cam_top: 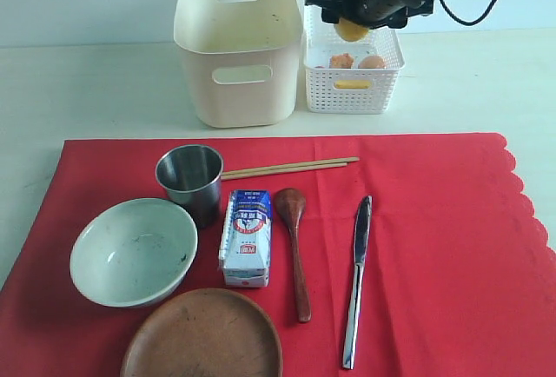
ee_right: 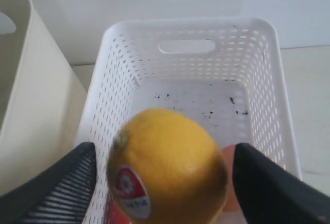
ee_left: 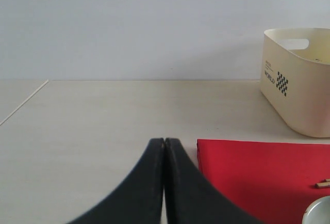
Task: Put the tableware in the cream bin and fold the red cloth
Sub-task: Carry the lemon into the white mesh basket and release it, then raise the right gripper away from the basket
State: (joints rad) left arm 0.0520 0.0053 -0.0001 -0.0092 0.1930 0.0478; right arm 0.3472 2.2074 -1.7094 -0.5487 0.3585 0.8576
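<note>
Lemon (ee_right: 167, 167), sticker facing the cam, sits right btwn the fingers of the right gripper (ee_right: 165, 152). There's a sliver of gap on each side, so the jaws are apart and not pinching it. Both hang over the white lattice basket (ee_right: 185, 33), which already has an egg (cam_top: 372, 62) and a couple other food bits in it.

Cream bin (cam_top: 234, 90) is just beside that basket, on the left in the ext view, and nothing in it that I can see. So the bin's near the right gripper but not under it.

All the tableware is well away from it, down on the red cloth (cam_top: 434, 221), which lies flat w/ its scalloped edge on the right:
- steel cup (cam_top: 189, 177), upright
- chopsticks (cam_top: 291, 168), just beside the cup
- bowl (cam_top: 132, 251)
- brown plate (cam_top: 201, 338)
- wooden spoon (cam_top: 295, 247)
- knife (cam_top: 356, 281)
- milk carton (cam_top: 247, 238), btwn bowl and spoon

Left gripper (ee_left: 164, 144) has its fingers pressed together w/ nothing in them, well above bare table (ee_left: 103, 121) just beside the cloth's corner.
</note>
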